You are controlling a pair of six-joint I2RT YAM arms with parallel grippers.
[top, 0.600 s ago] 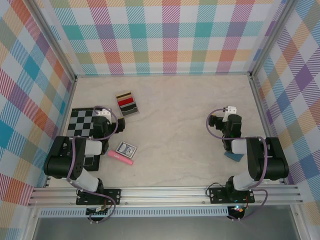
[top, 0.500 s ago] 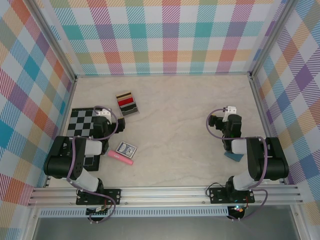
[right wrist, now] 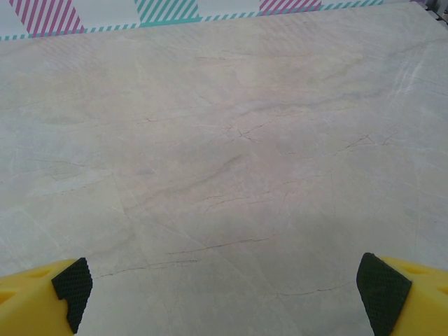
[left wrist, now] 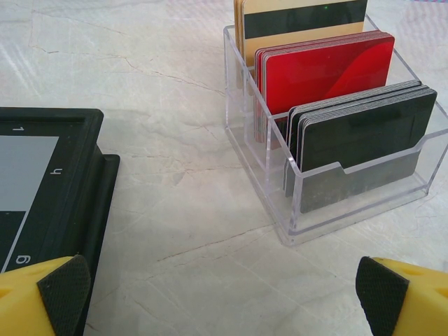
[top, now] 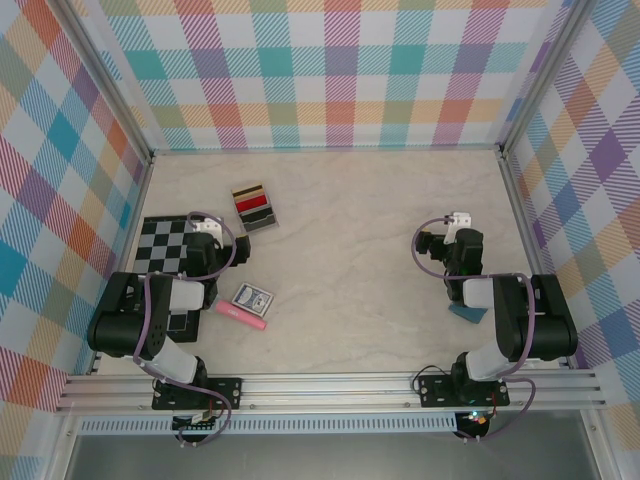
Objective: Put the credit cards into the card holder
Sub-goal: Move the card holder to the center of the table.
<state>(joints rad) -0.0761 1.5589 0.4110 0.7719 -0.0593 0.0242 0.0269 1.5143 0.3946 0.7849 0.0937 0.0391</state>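
The first pick is judged pending: left hand (left wrist: 224, 290) and right hand (right wrist: 224, 283) are spread empty; the credit cards (left wrist: 322, 70) must be reached.

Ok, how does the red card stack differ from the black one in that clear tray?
The red stack is glossy red with a darker curved band, the black stack dull black. The red stack fills the middle compartment, the black stack the front one, nearest the left wrist camera. From there the black stack hides the red stack's lower part. Both stand on edge in the clear tray.
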